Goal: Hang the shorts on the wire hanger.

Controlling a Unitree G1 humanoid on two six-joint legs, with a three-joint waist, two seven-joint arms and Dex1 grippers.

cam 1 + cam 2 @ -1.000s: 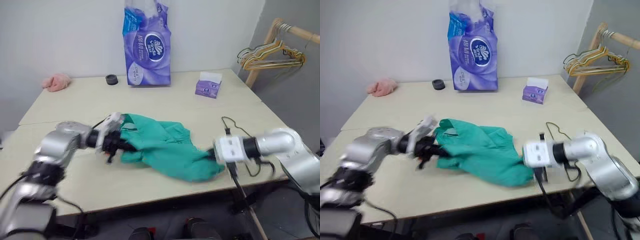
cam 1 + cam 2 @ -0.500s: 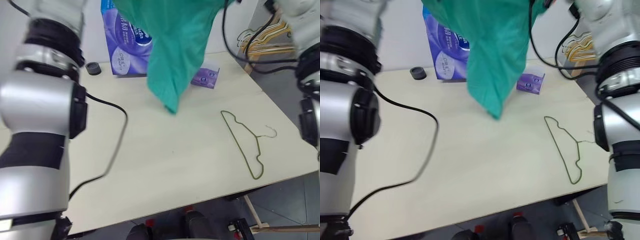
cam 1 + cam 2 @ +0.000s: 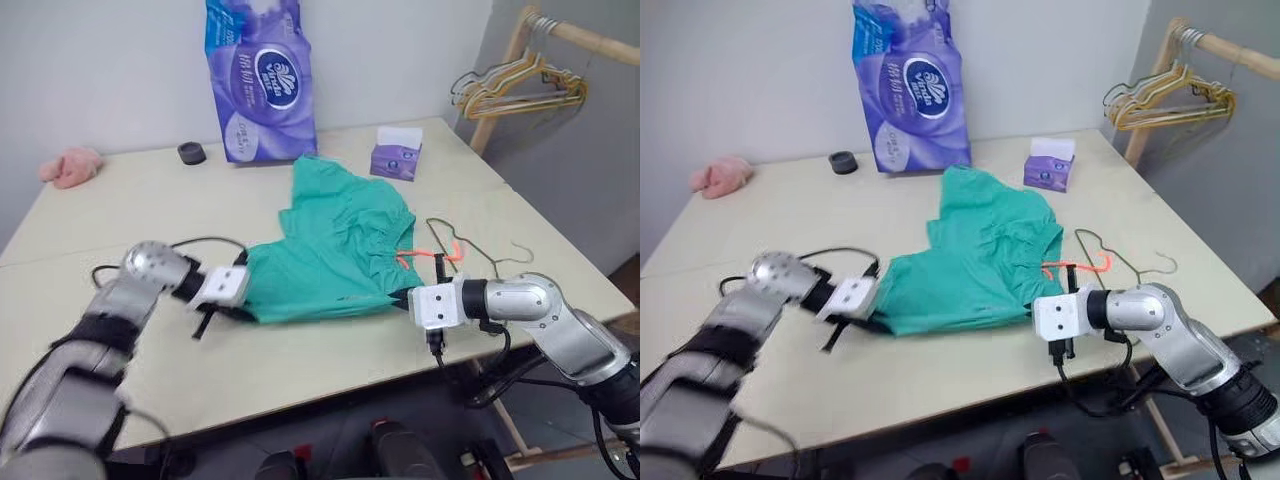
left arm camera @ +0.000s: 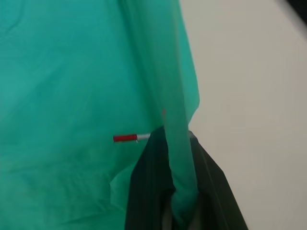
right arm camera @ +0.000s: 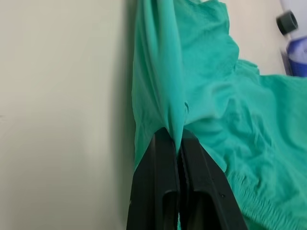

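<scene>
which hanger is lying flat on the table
The thin dark wire hanger, by the shorts near the table's right edge. The gold and pale hangers hang from the wooden rail instead.

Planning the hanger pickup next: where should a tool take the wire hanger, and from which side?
Grip the wire hanger at the neck below its hook, coming from above on the robot's right. It lies flat on the table, the hook end is bare, and the right arm hides its other end. Both tools are shut on the shorts' near edge, so one must release first.
</scene>
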